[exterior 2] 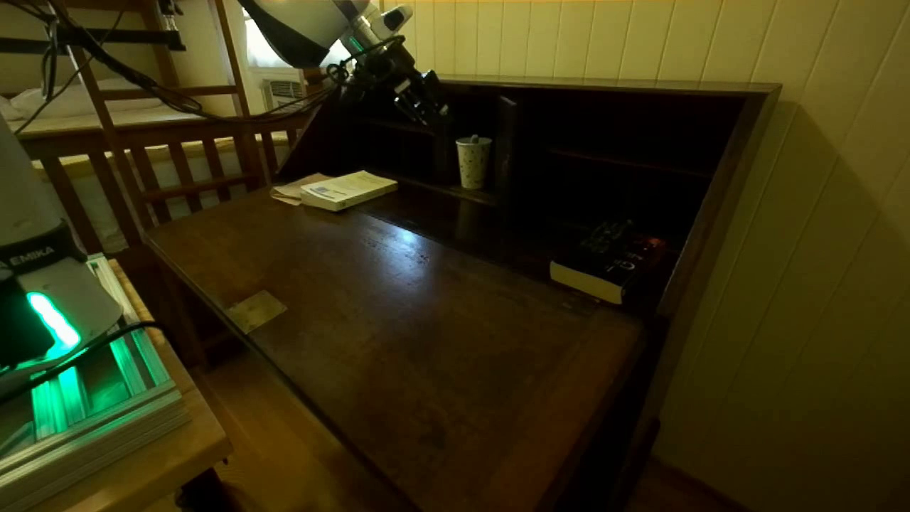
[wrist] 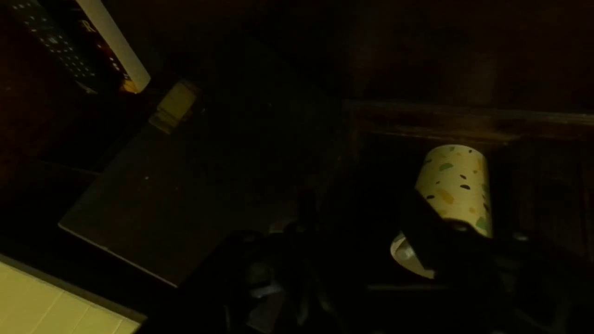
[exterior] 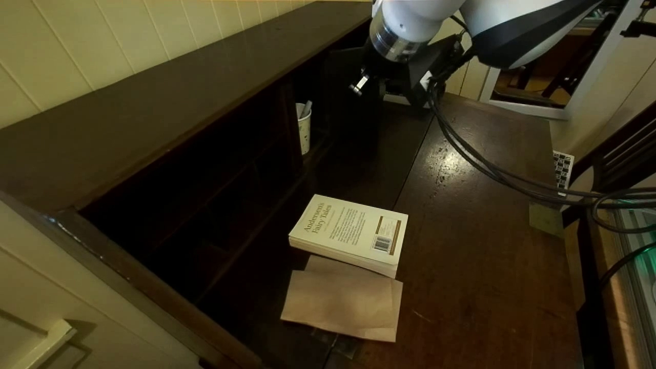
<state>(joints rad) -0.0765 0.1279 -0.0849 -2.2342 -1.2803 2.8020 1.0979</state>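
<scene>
My gripper [exterior: 370, 87] is high over the back of the dark wooden desk, before its shelf compartments. It also shows in an exterior view [exterior 2: 425, 108], near and above a pale speckled cup [exterior 2: 473, 163]. The cup stands upright in a compartment with a grey item in it. In the wrist view the gripper's dark fingers [wrist: 359, 208] are apart with nothing visible between them, though the picture is very dark. The right finger hides part of the cup [wrist: 457, 181]; contact cannot be told. The cup also shows in an exterior view [exterior: 304, 133].
A cream book [exterior: 353, 230] lies beside brown paper [exterior: 343, 305] on the desk. A thick black book [exterior 2: 604, 263] lies at the desk's opposite end. A dark upright divider [exterior 2: 506, 142] stands beside the cup. Cables [exterior: 492, 171] hang from the arm across the desk.
</scene>
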